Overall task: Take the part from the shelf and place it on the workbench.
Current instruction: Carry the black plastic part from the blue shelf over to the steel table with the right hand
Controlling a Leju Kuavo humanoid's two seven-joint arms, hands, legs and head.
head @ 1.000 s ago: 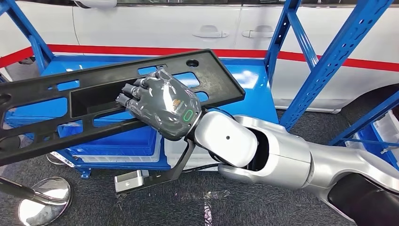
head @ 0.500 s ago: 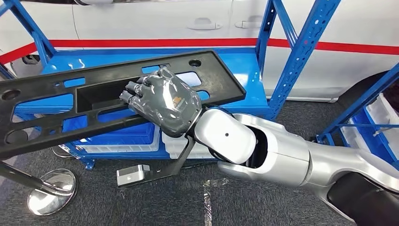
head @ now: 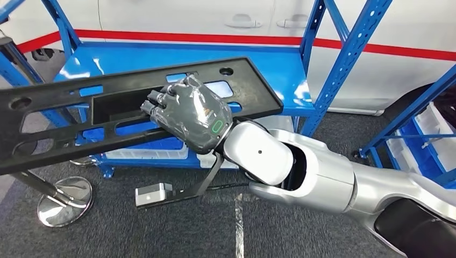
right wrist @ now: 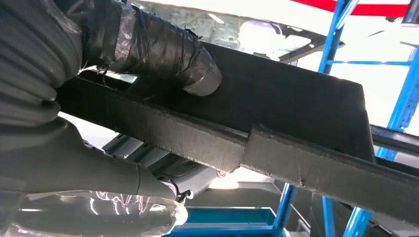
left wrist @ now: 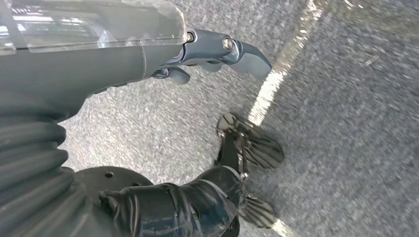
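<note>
The right hand gripped the long black part near its right end; the part was lifted, tilted so that its left end hung lower, and it stretched across the front of the blue shelf and out past the left edge of the head view. The dark fingers curled over the near rail of the part and dipped into its long rectangular trough; the grey back of the hand lay on top of that rail, toward the robot. In the right wrist view the part ran as a thick black bar, with the taped thumb pressed against one face of it and the rest of the hand closed against the opposite side, so the rail sat clamped between them. The silver right arm reached in from the lower right.

The left hand hung over grey carpet crossed by a pale floor line; its fingers were apart, extended and held nothing.

Behind the shelf stood a white car with a red stripe; pale bins sat under the shelf's deck; a round chrome stand base rested on the carpet at the lower left, below the part's low end.
</note>
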